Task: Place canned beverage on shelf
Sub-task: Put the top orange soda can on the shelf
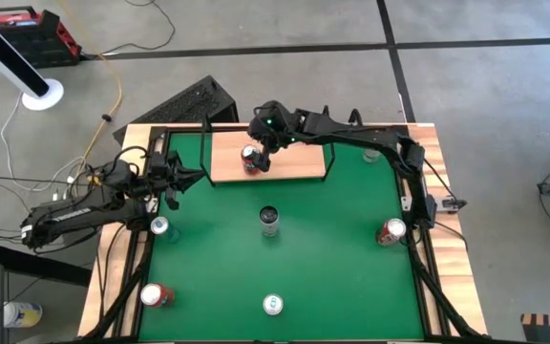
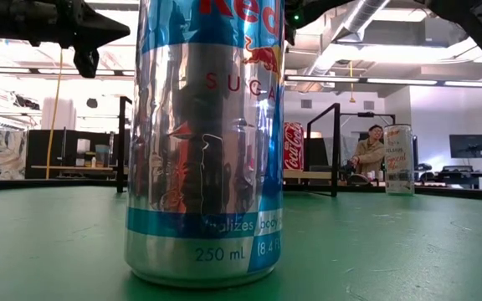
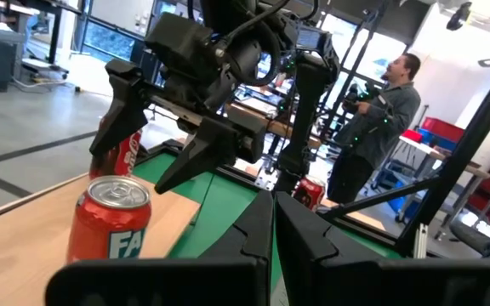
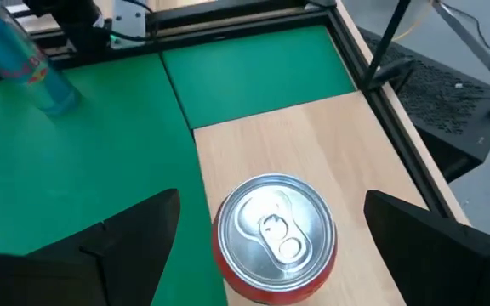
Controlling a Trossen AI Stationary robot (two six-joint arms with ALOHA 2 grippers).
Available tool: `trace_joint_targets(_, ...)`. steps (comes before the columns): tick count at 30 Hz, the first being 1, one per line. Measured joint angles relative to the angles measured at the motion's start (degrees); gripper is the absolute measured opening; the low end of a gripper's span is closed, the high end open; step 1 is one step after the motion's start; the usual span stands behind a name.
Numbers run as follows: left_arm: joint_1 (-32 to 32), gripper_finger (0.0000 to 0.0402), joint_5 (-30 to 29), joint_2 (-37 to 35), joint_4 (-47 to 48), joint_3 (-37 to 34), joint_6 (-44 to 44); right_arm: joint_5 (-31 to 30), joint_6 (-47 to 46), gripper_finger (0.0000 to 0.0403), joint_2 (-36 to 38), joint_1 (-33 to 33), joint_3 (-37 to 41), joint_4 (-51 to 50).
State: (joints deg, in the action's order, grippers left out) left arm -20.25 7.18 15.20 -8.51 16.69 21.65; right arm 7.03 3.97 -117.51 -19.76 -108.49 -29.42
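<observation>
Right pincer (image 4: 266, 234) is spread wide above the red can (image 4: 275, 240), fingers well apart on either side, not touching it; in the high view it (image 1: 259, 153) sits over the left part of the shelf (image 1: 299, 164). The red can is stood upright on the light-wood shelf board, near the board's edge beside the green mat (image 4: 75, 170). Left pincer (image 3: 272, 234) is pressed together, nothing pinched, parked at the left side of the bench (image 1: 113, 287) just off the shelf's left end, pointed toward the right arm. In the left wrist view the red can (image 3: 109, 217) is seen close by on the board, with the right arm's fingers (image 3: 198, 153) above and beyond it. Other cans are left on the mat: a dark can (image 1: 269, 219) at centre, a silver-blue can (image 1: 159, 226) at left, a red-labelled can (image 1: 155, 295) at front left, a silver can (image 1: 273, 305) at front centre, a pale can (image 1: 391, 231) at right. The low view is mostly filled by the front-centre can (image 2: 203, 142). A person (image 3: 377, 127) is seen in the room beyond the bench.
</observation>
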Motion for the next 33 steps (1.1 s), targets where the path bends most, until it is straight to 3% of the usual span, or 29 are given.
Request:
trace_joint_targets(19, 0.0, 0.0000, 2.0, 0.0, 0.0, 0.0, 1.4, -6.8, 1.0, 0.0396, -3.7, 1.5, 0.0, -0.5)
trace_joint_targets(28, 0.0, 0.0000, 2.1, 0.0, 0.0, 0.0, 1.4, -6.8, -1.9, 0.0309, -3.4, 0.6, 0.0, -1.9)
trace_joint_targets(33, 0.0, 0.0000, 2.1, 0.0, 0.0, 0.0, 1.3, -5.3, -2.2, 0.0309, -1.9, -1.3, 0.1, -3.9)
